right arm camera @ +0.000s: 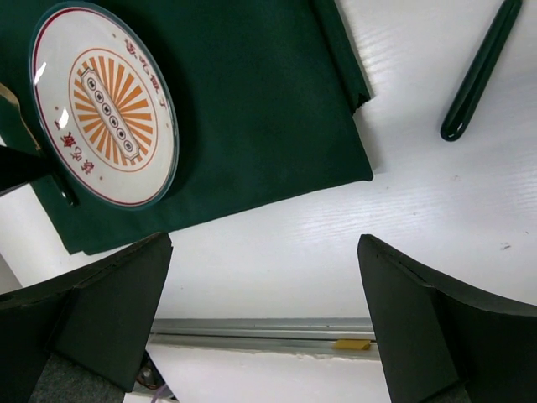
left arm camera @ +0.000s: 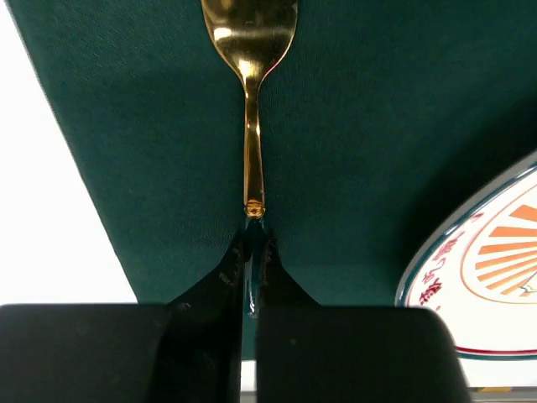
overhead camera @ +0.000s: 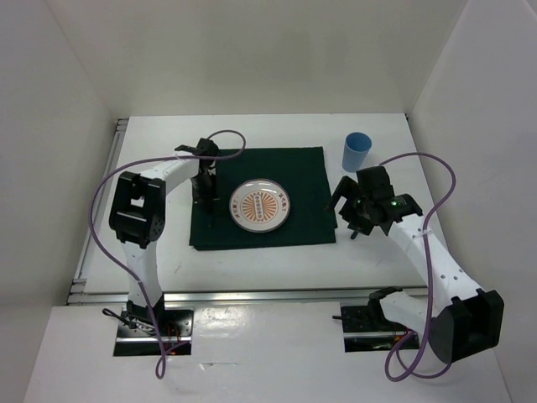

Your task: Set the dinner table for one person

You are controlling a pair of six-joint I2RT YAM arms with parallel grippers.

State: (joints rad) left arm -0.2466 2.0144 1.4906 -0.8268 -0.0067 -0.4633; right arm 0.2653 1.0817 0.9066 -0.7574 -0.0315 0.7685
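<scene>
Left wrist shows the left gripper [left arm camera: 252, 239] clamping a gold utensil [left arm camera: 252, 126] over the mat [left arm camera: 377, 126] beside the plate [left arm camera: 487, 269]; cup [overhead camera: 356, 151] and 1 dark utensil [right arm camera: 480, 71] sit off-mat, right gripper [right arm camera: 262, 252] agape.

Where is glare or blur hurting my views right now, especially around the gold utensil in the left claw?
Left wrist view: bright glare on the head of the gold utensil, cropped at the top; the left claw is a black, featureless mass. Right wrist view: plate sharp, small glints near its left rim; right claw dark and soft-edged. Top view: even light, soft shadows, no harsh glare.
</scene>
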